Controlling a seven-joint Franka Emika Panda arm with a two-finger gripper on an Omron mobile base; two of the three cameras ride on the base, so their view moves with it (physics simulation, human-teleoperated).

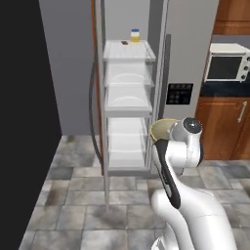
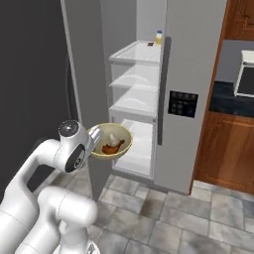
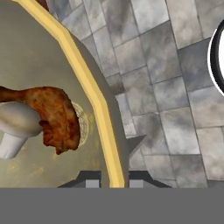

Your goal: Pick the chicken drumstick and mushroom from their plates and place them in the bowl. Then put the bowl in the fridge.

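My gripper [image 2: 94,140] is shut on the rim of the tan-yellow bowl [image 2: 112,141] and holds it in the air in front of the open grey fridge [image 2: 188,64]. The orange-brown chicken drumstick [image 3: 54,116] and the pale mushroom [image 3: 15,124] lie together inside the bowl [image 3: 94,94], and both also show as drumstick [image 2: 113,147] and mushroom [image 2: 114,137] from the right. In the left base view the bowl [image 1: 163,128] peeks out behind my wrist, level with the lower white shelves [image 1: 127,97]. The plates are out of view.
A small yellow jar [image 1: 135,35] stands on the fridge's top shelf. The open fridge door [image 2: 84,64] stands at the left of the opening. A toaster oven [image 1: 227,62] sits on the counter over wooden cabinets [image 1: 224,127] to the right. Grey tiled floor [image 1: 78,200] lies below.
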